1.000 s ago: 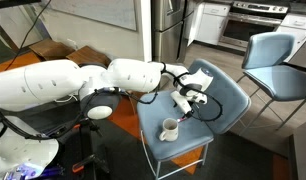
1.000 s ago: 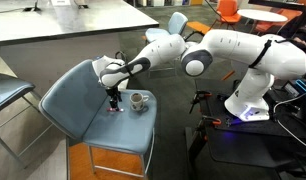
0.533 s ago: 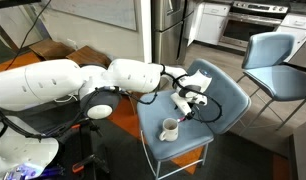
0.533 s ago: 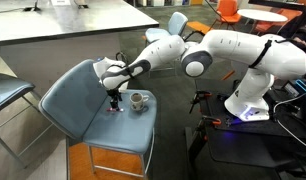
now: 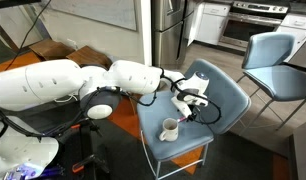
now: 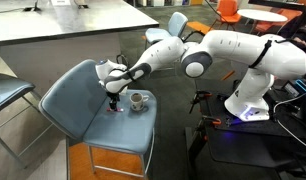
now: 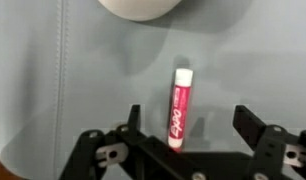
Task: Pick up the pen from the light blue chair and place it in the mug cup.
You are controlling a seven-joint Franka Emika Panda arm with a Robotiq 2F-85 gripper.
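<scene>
Closest, in the wrist view: jaws spread wide, black fingers (image 7: 133, 125) low in the frame, one on each side of the pen (image 7: 179, 108), neither touching it. Pen flat on the padded seat of the light blue chair (image 7: 263, 60), pink-red with white lettering along its length and a pale tip pointing up the frame; nearer the finger at frame left than the one at frame right. Just past that tip and apart from it, at the top edge: the rounded white body of the mug cup (image 7: 140, 8), cut off by the frame, its inside out of sight here. Toward frame left, a stitched seam (image 7: 63, 60) running down the padding.

Further back, in both exterior views: jaws low over the seat at the end of the white arm (image 5: 133, 78) reaching across. Spread of the jaws not readable from these angles, plain only at the wrist. In an exterior view, mug cup (image 6: 138, 101) upright on the seat just beside the jaws, dark inside showing; pen (image 6: 116, 110) no more than a small pink fleck beneath them. In an exterior view, mug cup (image 5: 169, 129) near the seat's front edge, with the pen too small to make out for certain.

Farthest: a second blue chair (image 5: 278, 55) well apart, seen from that side and the opposite one; a grey counter (image 6: 53, 30) behind the chair back, seen only from the opposite angle.
</scene>
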